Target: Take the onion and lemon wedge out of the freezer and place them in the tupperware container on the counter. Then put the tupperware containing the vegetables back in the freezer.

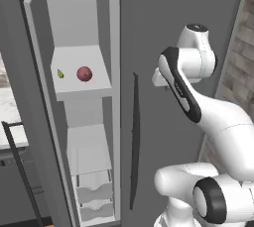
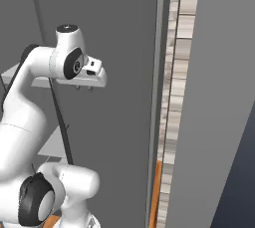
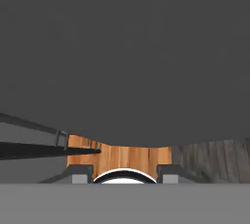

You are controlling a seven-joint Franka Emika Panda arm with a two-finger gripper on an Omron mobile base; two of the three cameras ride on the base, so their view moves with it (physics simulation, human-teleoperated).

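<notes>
**Freezer open, jaws empty, nothing picked yet**

Found on an upper white shelf [image 1: 94, 86] inside the open freezer [image 1: 74, 18]: onion [image 1: 84, 74], resting toward the middle of the shelf; lemon wedge [image 1: 60, 74] near it, toward the shelf's outer edge, apart from it and not touching.

Parked well to the right of that shelf, in front of the dark closed door with its long vertical handle [image 1: 135, 141]: arm [image 1: 198, 107], wrist bent so that the hand points downward; in the hand view, looking down the dark door face to the wooden floor [image 3: 117, 157].

Jaws: set apart at a middling width, nothing between them, holding nothing.

Judged as the very start: neither item lifted; reach toward the shelf yet to be made.

Handling, as a guess from looks: onion round, smooth and firm, likely to roll or squirt out if pinched off-centre; best taken across its widest part, jaws level with the middle, probably opened wider first; light enough to carry without trouble.

Lemon wedge tiny, pointed and probably slick; best taken across the flat sides rather than the tips, with a gentle squeeze; easy to nudge off the shelf edge, so approach slowly.

Glimpsed at the far left past the freezer door: a strip of white marble table [image 1: 7, 114], the likely place for the drop-off.
</notes>
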